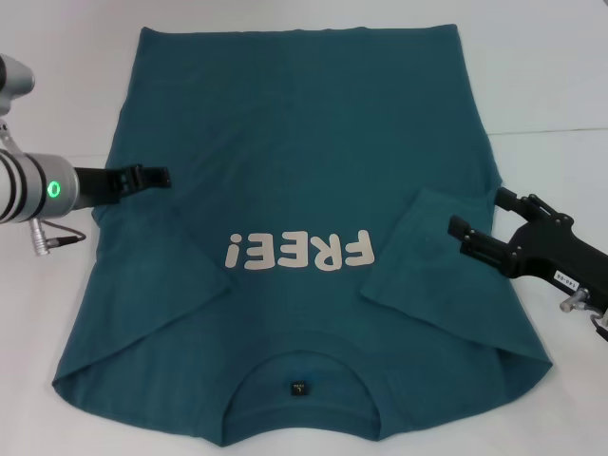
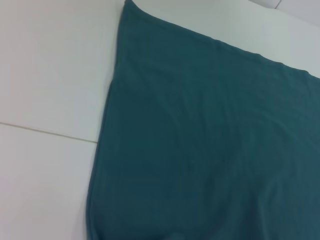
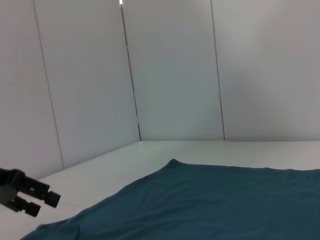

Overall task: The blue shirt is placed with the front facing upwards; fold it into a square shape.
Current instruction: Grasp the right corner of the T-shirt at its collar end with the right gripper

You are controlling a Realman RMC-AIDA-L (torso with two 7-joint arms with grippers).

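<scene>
The white bench carries the blue shirt spread flat, print up, collar toward the robot, lying between and under both arms so each can work its own side. The sleeves already lie folded in over the body, the right one just ahead of the right end effector, whose fingers stand wide apart and hold nothing. The left end effector hovers over the shirt's opposite edge, gripping nothing as far as I can tell; its fingers are parted.
</scene>
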